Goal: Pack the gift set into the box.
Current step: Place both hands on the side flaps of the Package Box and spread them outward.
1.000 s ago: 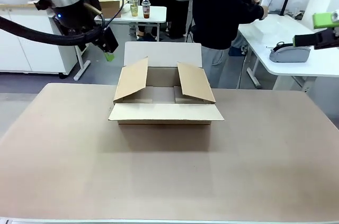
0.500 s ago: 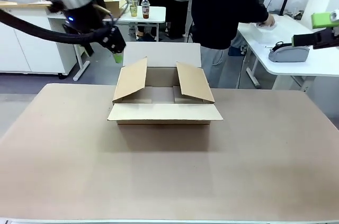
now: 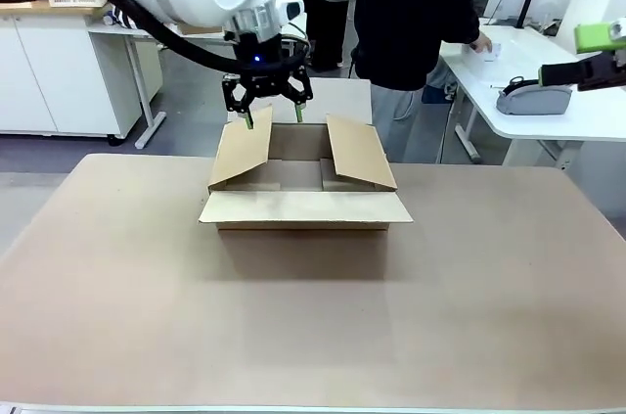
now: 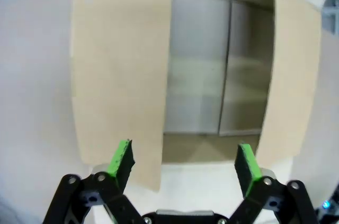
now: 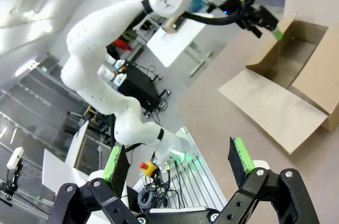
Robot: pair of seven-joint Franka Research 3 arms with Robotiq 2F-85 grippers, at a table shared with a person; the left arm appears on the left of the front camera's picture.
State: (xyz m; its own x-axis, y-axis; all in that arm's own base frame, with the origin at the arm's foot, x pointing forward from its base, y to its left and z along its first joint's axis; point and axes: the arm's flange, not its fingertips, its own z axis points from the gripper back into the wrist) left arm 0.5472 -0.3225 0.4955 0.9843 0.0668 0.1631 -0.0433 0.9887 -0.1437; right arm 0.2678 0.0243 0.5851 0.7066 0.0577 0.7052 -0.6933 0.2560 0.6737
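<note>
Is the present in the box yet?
Not yet. Done: the box sits open, nothing inside. In hand: nothing; the left gripper hovers open above it, and the right gripper is open too. Left: the gift set is not in view, still to be packed.

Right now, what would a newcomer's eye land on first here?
The big open cardboard box sits in the middle of the table, flaps spread, with the left gripper hanging open just above its far side. Off to the right, the grey case lies on a white side table.
</note>
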